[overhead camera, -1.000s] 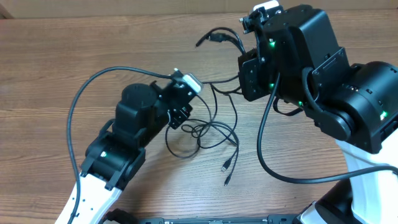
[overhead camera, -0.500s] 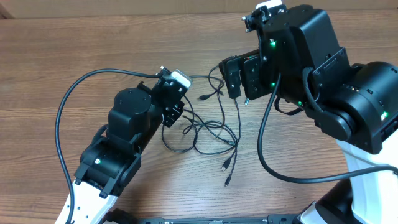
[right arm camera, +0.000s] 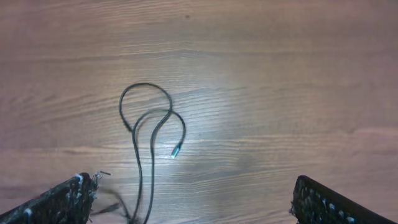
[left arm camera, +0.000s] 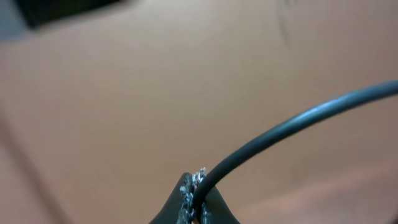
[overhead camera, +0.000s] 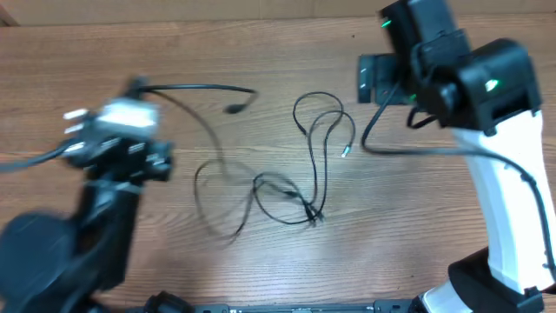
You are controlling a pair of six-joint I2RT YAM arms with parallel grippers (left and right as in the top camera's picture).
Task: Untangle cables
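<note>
Several thin black cables point(overhead camera: 308, 187) lie loosely crossed at mid-table, with loops point(overhead camera: 317, 113), a knot of plugs point(overhead camera: 311, 216) and a silver-tipped end point(overhead camera: 345, 152). One strand with a plug point(overhead camera: 236, 108) reaches toward my left arm point(overhead camera: 122, 139), which is motion-blurred at the far left. In the left wrist view my left gripper point(left arm camera: 199, 202) is shut on a black cable point(left arm camera: 280, 127) that runs up and to the right. My right gripper point(right arm camera: 193, 208) stands wide open and empty, above the table beside the cable loops point(right arm camera: 149, 112) and the silver-tipped plug point(right arm camera: 176, 149).
A bare wooden table point(overhead camera: 261, 52) lies all round the cables. The right arm's black body point(overhead camera: 452, 69) hangs over the far right of the table, with a thick black wire point(overhead camera: 408, 148) drooping from it. Another thick wire point(overhead camera: 26, 159) trails at the left edge.
My right gripper opened, let go of the cables and drew back to the upper right. My left arm swung far left with its cable, and the bundle has spread out.
</note>
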